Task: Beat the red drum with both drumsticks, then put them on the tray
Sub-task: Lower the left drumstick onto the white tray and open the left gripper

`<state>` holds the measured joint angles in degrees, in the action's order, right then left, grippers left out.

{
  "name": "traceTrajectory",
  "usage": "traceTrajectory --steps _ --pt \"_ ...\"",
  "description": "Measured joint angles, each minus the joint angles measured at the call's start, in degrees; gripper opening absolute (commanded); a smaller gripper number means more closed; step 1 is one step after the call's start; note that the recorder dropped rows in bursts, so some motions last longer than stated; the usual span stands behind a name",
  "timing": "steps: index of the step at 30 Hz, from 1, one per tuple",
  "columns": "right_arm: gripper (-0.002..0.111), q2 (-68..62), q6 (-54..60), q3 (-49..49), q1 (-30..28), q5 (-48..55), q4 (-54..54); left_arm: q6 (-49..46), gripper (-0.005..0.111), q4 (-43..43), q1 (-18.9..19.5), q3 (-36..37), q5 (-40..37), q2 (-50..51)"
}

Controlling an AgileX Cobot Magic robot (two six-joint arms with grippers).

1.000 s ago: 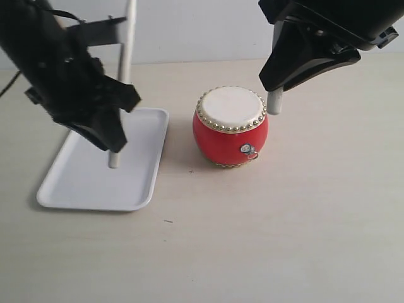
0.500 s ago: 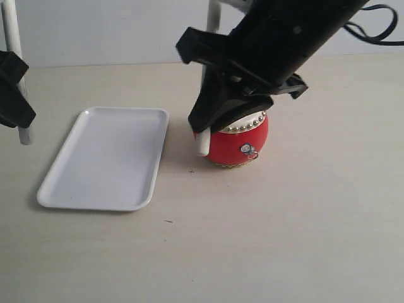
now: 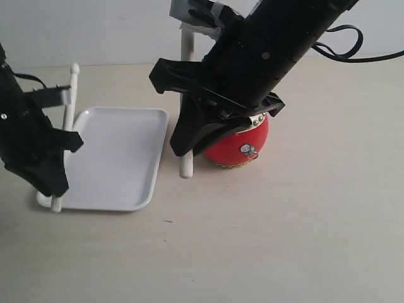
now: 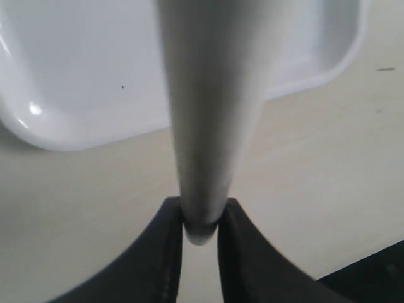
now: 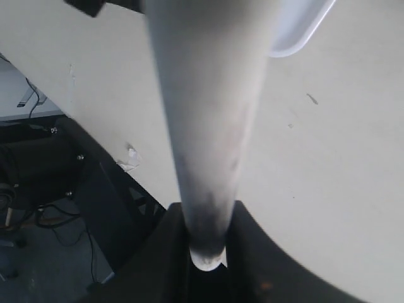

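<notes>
Within the last second the right gripper (image 3: pixel 187 142) has swung across the drum (image 3: pixel 243 146), and the left gripper (image 3: pixel 55 184) has come back to the tray (image 3: pixel 120 161). Each is clamped on an upright stick: the right stick (image 3: pixel 185 165) stands just beside the tray and the left stick (image 3: pixel 69 104) at its near corner. The beating looks finished, so laying them down should come next.

You have a pale, faintly grained table (image 3: pixel 297 240) under soft, even light; a plain whitish wall (image 3: pixel 88 28) rises behind it; past the table's edge, your right wrist view shows dim floor (image 5: pixel 44 268), cables (image 5: pixel 25 214) and a dark frame (image 5: pixel 107 214).
</notes>
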<state>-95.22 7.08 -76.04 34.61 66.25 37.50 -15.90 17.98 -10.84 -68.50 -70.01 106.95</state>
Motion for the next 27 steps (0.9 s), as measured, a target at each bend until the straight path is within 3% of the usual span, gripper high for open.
traceTrajectory --steps 6,17,27 --pt "0.0 0.0 1.0 0.0 0.0 0.9 -0.1 -0.1 0.0 -0.1 0.0 -0.4 0.1 7.5" --pt "0.0 0.0 2.6 0.0 0.0 0.9 -0.2 -0.2 0.0 -2.0 0.0 -9.8 0.1 7.4" --pt "0.0 0.0 3.5 0.0 0.0 0.1 -0.2 -0.2 0.0 -4.2 0.0 -11.0 0.1 13.0"
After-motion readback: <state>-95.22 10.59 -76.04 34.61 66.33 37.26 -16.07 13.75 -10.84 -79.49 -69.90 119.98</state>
